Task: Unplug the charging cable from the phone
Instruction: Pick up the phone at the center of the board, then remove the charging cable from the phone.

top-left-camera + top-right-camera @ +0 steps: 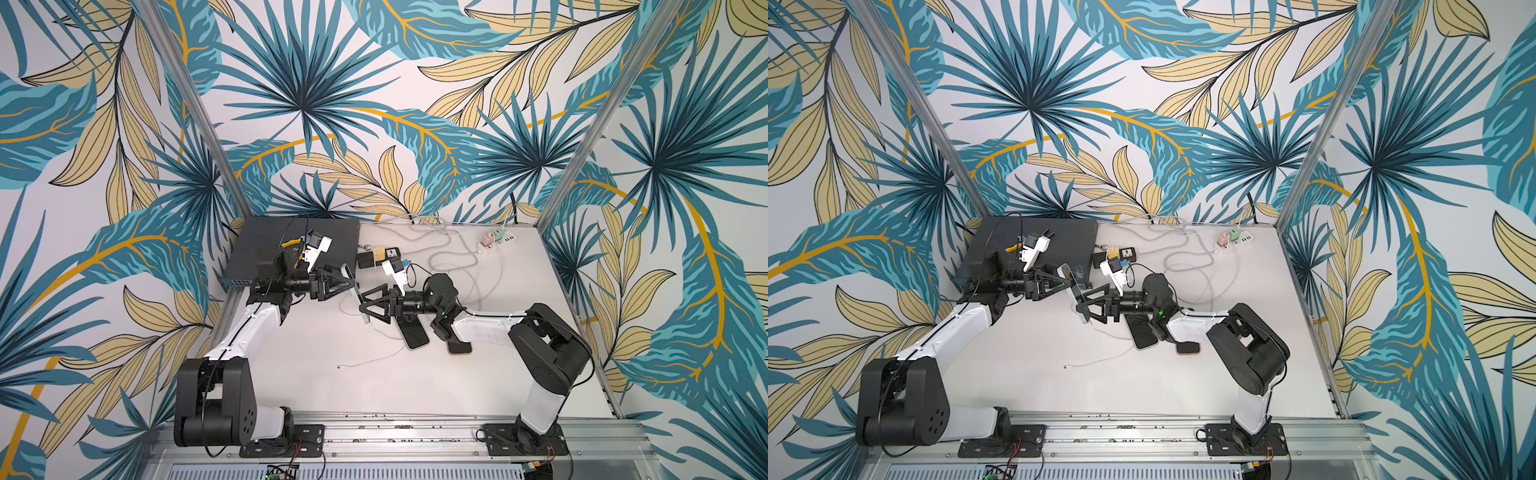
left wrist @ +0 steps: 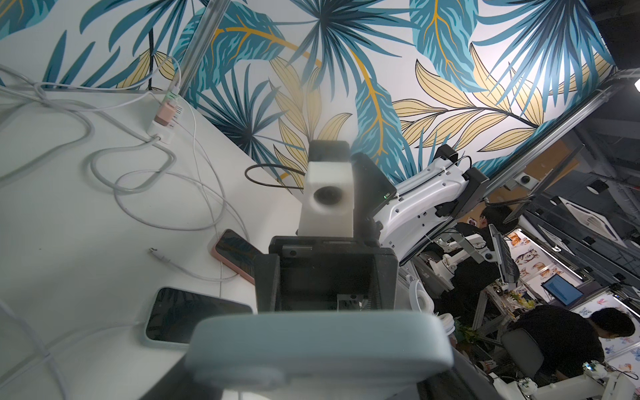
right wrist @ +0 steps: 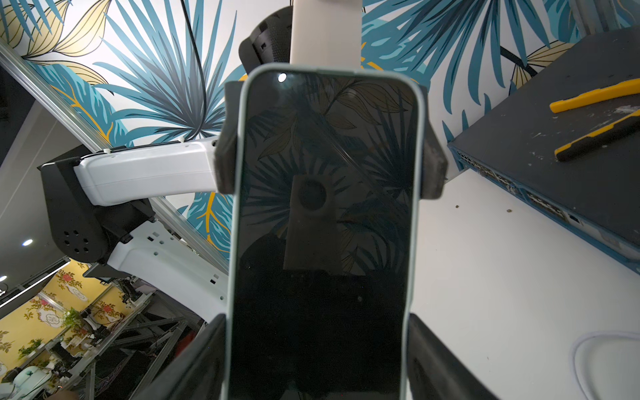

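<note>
A smartphone in a pale blue-green soft case [image 3: 325, 207] is held up off the white tabletop [image 1: 324, 399], between the two arms near the middle of the table. Its dark glass mirrors the leaf wallpaper and the right wrist camera. The left gripper [image 1: 353, 286] is clamped on the phone's upper end, with grey fingers [image 3: 227, 166] pressed against both long edges. The right gripper [image 1: 366, 306] grips the lower end, its black fingers [image 3: 204, 363] set wide against the same two edges.

A thin white charging cable [image 3: 588, 337] loops on the table beneath the phone. The phone's lower end is hidden between the right fingers, so whether the plug is seated cannot be told. Small dark marks on the white camera housing [image 1: 318, 247] are too small to read.

Under the right arm lie a second dark-screened phone in a pale case [image 2: 194, 315] and a third phone in a pink case [image 2: 235, 254]. Near them is a loose white lead with a bare connector [image 1: 340, 367].

At the back left sits a dark grey network switch [image 3: 554, 156] with yellow-and-black handled pliers [image 3: 595, 100] on top. At the back right, a white power strip [image 1: 496, 243] carries pink and green chargers, and grey cords [image 1: 446, 259] loop in front of it.
</note>
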`<act>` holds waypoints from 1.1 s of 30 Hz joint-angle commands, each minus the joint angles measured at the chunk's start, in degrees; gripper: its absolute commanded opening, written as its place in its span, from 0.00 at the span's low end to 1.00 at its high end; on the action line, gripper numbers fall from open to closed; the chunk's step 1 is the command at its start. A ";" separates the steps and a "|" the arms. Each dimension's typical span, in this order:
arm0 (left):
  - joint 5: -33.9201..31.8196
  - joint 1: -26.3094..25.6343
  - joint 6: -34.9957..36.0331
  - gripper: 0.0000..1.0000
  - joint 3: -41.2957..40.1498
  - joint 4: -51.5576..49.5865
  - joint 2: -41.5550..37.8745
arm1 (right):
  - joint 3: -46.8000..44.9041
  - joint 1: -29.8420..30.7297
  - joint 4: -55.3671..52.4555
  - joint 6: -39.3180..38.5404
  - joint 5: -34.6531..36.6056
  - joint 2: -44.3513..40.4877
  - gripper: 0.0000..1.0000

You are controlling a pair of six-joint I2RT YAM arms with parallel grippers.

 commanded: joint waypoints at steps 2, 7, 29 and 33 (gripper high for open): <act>-0.72 -0.17 1.35 0.46 -0.21 2.87 0.34 | -0.34 0.21 -2.09 -2.83 -0.09 -2.25 0.80; -0.55 0.39 1.33 0.36 -0.23 3.69 0.12 | -1.66 -0.34 -5.11 -4.97 -1.38 -3.60 0.87; -1.22 3.10 1.00 0.32 -0.50 4.51 -0.27 | -3.15 -0.32 -30.91 -24.86 -1.01 -8.73 0.60; -1.39 3.19 0.82 0.32 -0.50 4.51 -0.37 | -2.23 0.13 -32.26 -25.85 -0.19 -7.63 0.53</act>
